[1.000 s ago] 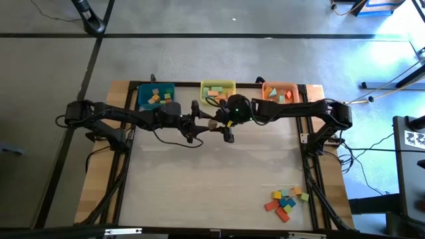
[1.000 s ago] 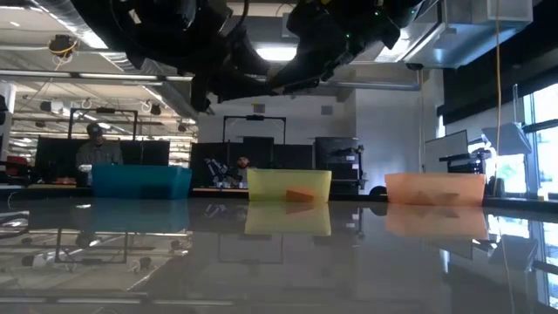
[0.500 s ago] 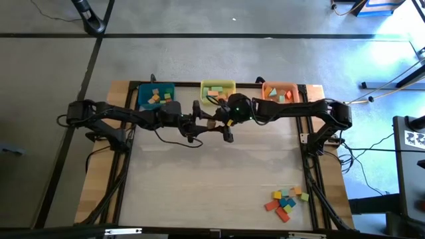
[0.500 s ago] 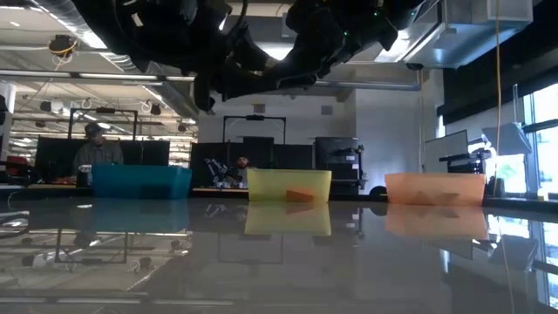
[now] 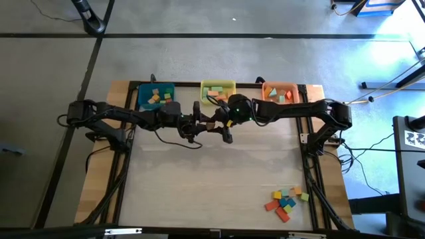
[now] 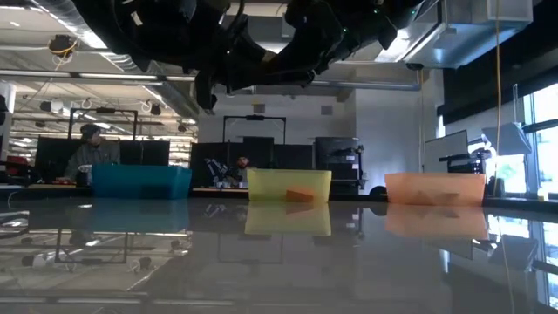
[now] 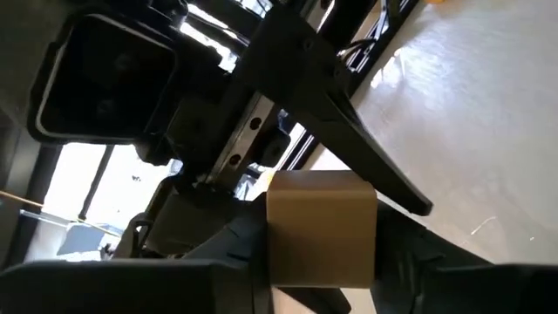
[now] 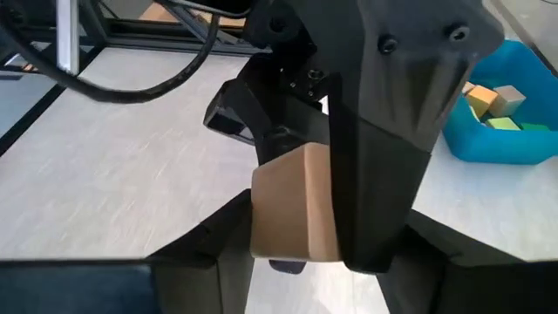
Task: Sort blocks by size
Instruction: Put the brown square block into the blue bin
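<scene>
Tan block point(image 7: 321, 228) between both grippers' fingers

Two dark, near-black jointed arms, the left arm point(image 5: 126, 118) and the right arm point(image 5: 299, 111), each built of slim links between bulkier rounded joint housings. Black cables point(image 5: 174, 141) loop along and beneath the left arm. A small green light point(image 5: 234, 109) glows on the right arm's wrist housing. Matte black angular fingers point(image 8: 384, 131), with round screw heads point(image 8: 388, 45) set in one finger's upper face.
</scene>
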